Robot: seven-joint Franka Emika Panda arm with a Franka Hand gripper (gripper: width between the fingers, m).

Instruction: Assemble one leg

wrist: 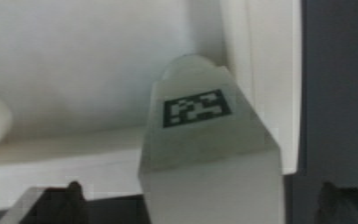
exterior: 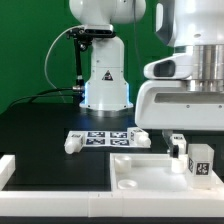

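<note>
One leg, a small white block with a tag, stands on the large white panel at the exterior view's right. My gripper hangs right over it. In the wrist view the same leg lies between my gripper's two dark fingertips, with a gap on each side. The jaws stand wide open and touch nothing. Two more legs lie by the marker board, one at its left end and one at its right end.
The robot base stands at the back middle. A white rail runs along the exterior view's left edge. The black tabletop lies around the marker board.
</note>
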